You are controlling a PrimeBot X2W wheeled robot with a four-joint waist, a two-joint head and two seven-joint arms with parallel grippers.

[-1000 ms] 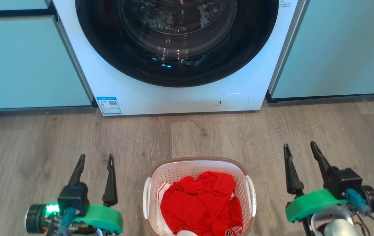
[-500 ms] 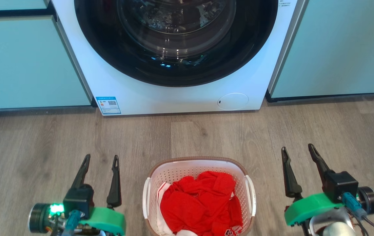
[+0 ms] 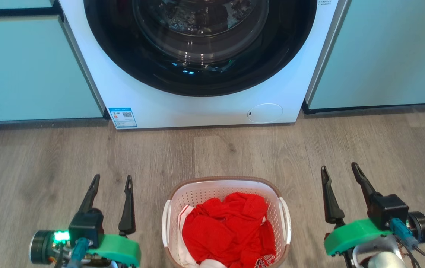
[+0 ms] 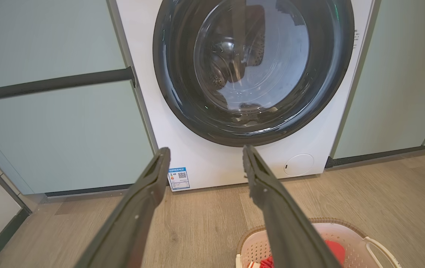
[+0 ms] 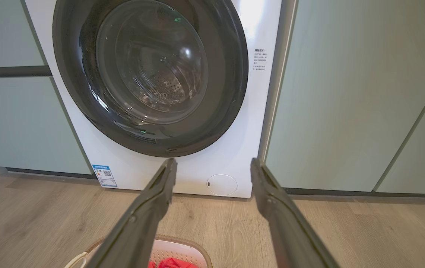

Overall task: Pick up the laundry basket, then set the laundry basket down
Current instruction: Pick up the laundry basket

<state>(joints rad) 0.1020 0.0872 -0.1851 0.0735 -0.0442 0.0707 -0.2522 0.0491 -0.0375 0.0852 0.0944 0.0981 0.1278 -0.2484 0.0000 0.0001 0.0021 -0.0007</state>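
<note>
Nearest the robot, the laundry basket stands upright on the wooden floor. It is a white perforated tub with a brown rim and a white handle on each side. Red clothing is heaped inside it, with a little white fabric showing at the heap's left and near edges.

The left gripper hangs to the basket's left and the right gripper to its right. Both are apart from the basket and touch nothing. Each has its two long dark fingers spread and released, with bare floor showing between them. A small green light glows on the left wrist.

Past a strip of bare floor stands a white front-loading washing machine with a round, dark-framed glass door. It has a small blue label at its lower left corner and a round flap at its lower right. Pale green cabinets flank the machine on both sides.
</note>
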